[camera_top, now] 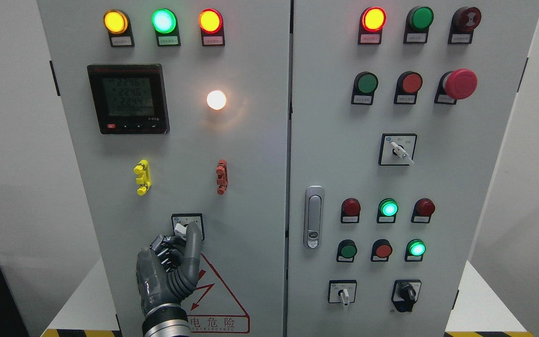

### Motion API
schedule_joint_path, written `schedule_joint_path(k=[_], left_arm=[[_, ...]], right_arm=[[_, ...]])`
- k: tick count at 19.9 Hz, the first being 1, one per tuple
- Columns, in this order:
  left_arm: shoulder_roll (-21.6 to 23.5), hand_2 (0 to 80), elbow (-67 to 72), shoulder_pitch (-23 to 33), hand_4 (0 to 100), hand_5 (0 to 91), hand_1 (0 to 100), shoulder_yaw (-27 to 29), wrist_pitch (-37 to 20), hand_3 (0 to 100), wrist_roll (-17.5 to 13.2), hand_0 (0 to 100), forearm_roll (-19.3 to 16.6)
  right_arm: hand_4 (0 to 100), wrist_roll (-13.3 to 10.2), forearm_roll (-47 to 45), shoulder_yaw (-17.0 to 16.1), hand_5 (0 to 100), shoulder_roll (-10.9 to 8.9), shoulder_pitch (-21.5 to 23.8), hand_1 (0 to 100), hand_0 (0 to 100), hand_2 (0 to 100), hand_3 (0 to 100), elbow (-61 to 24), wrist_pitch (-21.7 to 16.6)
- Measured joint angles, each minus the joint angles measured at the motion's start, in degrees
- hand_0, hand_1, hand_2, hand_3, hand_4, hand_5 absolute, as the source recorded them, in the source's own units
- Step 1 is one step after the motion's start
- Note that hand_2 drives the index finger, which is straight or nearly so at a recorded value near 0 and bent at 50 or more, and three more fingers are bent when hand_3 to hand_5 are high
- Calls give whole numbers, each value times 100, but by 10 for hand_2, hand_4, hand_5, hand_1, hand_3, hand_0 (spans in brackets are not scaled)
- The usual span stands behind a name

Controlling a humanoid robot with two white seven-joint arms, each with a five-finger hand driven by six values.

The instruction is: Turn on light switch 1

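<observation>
The light switch (186,227), a small rotary selector with a white knob on a black-framed plate, sits low on the left cabinet door (251,187), beneath the yellow clip (142,177) and red clip (222,177). The left hand (171,267) rises from the bottom edge; its extended finger touches the knob's right side, remaining fingers curled close beneath (whether any actually pinches the knob cannot be told). Above, a round white lamp (216,99) glows, beside a dark digital meter (128,98). The grey double-door cabinet carries indicator lamps, push-buttons, a red mushroom button (460,84) and a chrome latch (314,216). White walls flank it.
</observation>
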Motion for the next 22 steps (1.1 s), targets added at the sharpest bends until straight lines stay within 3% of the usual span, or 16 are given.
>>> schedule_joint_path(k=[7,13,19,22], left_arm=[[16,688,-22,161,1000,885,401,-2,-167,1000,-12,172,-2],[47,695,-37,486,1000,885,394,-5,-743,1000,-225,122,-16],[108,672,-40,1114,1000,872,371,-1,-1967,1000,-435,80,-27],[149,648,-16,1517,1000,855,361,41,-2692,1000,-712,71,-17]], right_arm=[[0,0,0,1,0,0,0,0,0,0,0,0,0],[0,0,0,1,0,0,0,0,0,0,0,0,0],[0,0,0,1,0,0,0,0,0,0,0,0,0],[0,0,0,1,0,0,0,0,0,0,0,-1,0]])
